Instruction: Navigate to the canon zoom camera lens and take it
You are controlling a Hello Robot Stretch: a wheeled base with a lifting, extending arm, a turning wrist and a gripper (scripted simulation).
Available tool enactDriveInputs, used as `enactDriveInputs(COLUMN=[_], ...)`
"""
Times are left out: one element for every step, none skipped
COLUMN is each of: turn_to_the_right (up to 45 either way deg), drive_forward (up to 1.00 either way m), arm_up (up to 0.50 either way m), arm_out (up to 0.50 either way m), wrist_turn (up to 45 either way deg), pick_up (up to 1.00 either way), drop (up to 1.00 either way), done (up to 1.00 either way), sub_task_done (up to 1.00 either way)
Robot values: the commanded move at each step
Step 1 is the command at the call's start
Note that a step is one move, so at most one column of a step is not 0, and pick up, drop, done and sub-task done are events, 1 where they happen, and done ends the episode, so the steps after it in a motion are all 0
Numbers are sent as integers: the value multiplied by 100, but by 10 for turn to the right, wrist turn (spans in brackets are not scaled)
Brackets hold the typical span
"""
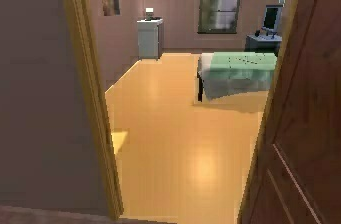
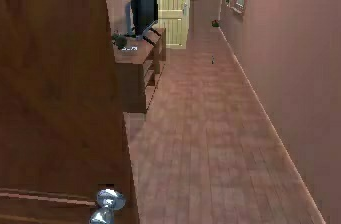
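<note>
1. A brown door (image 2: 48,90) takes up the arm side view's left, with a metal knob (image 2: 106,204) low on its edge.
2. A wood-floored corridor (image 2: 213,130) runs past a sideboard (image 2: 138,70) to a pale far door (image 2: 174,22).
3. In the forward view a wooden frame (image 1: 95,100) opens onto a yellow floor (image 1: 178,130).
4. A bed (image 1: 236,72) with a green cover stands at the right.
5. A white cabinet (image 1: 149,38) stands at the far wall.
6. A pale blob (image 1: 150,17) sits on top of the cabinet; it is perhaps the lens, too small to tell.
7. The gripper's state cannot be told.
</note>
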Motion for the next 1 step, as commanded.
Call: enactDriveInputs(turn_to_the_right=[0], drive_forward=[100], arm_up=[0], arm_out=[0], wrist_turn=[0], pick_up=[0], drop=[0], done=[0], sub_task_done=[0])
